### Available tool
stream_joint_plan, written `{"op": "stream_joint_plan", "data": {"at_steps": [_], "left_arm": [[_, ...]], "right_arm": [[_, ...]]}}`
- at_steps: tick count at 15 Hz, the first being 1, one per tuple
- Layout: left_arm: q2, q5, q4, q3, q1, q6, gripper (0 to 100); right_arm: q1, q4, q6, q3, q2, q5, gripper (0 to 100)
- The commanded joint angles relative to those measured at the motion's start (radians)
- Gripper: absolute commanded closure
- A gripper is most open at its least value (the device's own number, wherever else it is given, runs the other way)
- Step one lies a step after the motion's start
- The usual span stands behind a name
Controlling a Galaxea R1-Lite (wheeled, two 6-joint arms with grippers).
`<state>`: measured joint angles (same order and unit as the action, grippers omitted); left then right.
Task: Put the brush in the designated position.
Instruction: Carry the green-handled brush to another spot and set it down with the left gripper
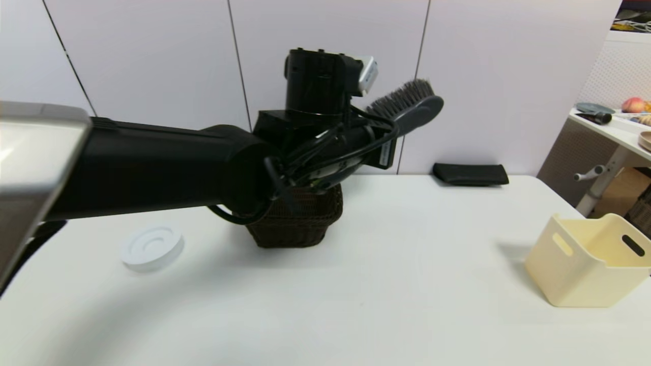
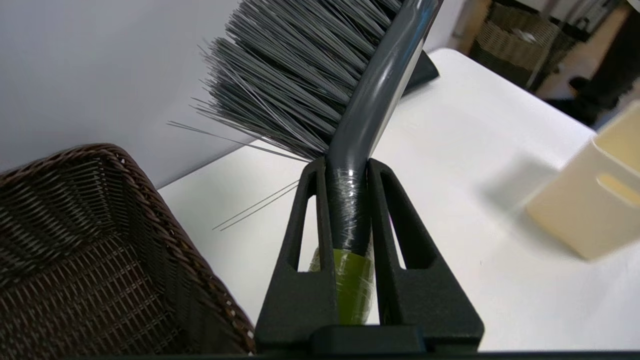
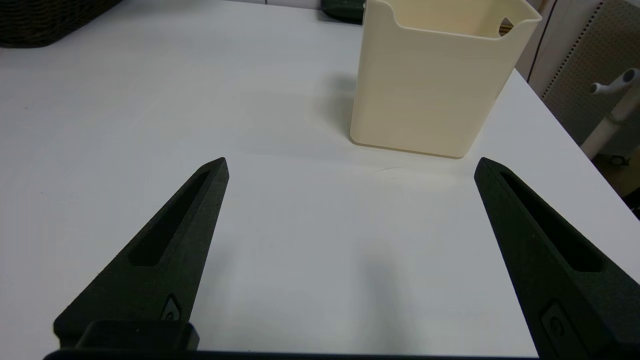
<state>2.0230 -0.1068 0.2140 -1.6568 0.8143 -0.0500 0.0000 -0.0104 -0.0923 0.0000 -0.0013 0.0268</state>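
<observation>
**Brush held aloft beside the basket**

We count one white table [image 1: 386, 284], smooth and matte, filling the lower half of the head view. Across the left and centre of that frame stretches one thick black arm, ending in the left gripper [image 2: 349, 167], whose two wedge-shaped black fingers [image 2: 305, 260] are clamped on the neck of the brush [image 1: 407, 109].

We see one cream plastic bin [image 1: 590, 274] at the lower right of the head view, boxy with rounded corners and slotted handles. One dark brown wicker basket [image 1: 297, 223] sits at centre frame, tightly woven, partly hidden by the arm.

The single brush stands clear of the table, upper centre in the head view, tilted up to the right. Its head is a glossy dark grey oval with long grey bristles; the handle turns lime green between the fingers.

One flat black pad [image 1: 470, 174] lies at the table's far edge, and one white ridged disc [image 1: 152, 247] at the lower left.

The right gripper [image 3: 350, 165] hovers over bare tabletop, its two fingers wide apart, holding nothing.
</observation>
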Motion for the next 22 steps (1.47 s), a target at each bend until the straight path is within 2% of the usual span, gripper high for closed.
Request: {"op": "stream_joint_plan", "data": {"at_steps": [1, 4, 9, 14, 18, 19, 22], "left_arm": [[0.232, -0.283, -0.085, -0.225, 0.059, -0.205, 100], [0.327, -0.373, -0.122, -0.307, 0.072, -0.349, 100], [0.421, -0.462, -0.133, -0.311, 0.077, -0.418, 100], [0.488, -0.472, -0.042, -0.311, 0.075, -0.412, 100], [0.5, -0.465, -0.044, -0.311, 0.074, -0.403, 100], [0.5, -0.465, -0.044, -0.311, 0.074, -0.404, 0], [0.49, -0.462, -0.053, -0.311, 0.069, -0.386, 0]], "right_arm": [[0.0, 0.0, -0.001, 0.002, 0.001, 0.001, 0], [0.0, 0.0, -0.001, 0.002, 0.001, 0.001, 0], [0.0, 0.0, -0.001, 0.002, 0.001, 0.001, 0], [0.0, 0.0, -0.001, 0.002, 0.001, 0.001, 0], [0.0, 0.0, -0.001, 0.002, 0.001, 0.001, 0], [0.0, 0.0, -0.001, 0.002, 0.001, 0.001, 0], [0.0, 0.0, -0.001, 0.002, 0.001, 0.001, 0]]}}
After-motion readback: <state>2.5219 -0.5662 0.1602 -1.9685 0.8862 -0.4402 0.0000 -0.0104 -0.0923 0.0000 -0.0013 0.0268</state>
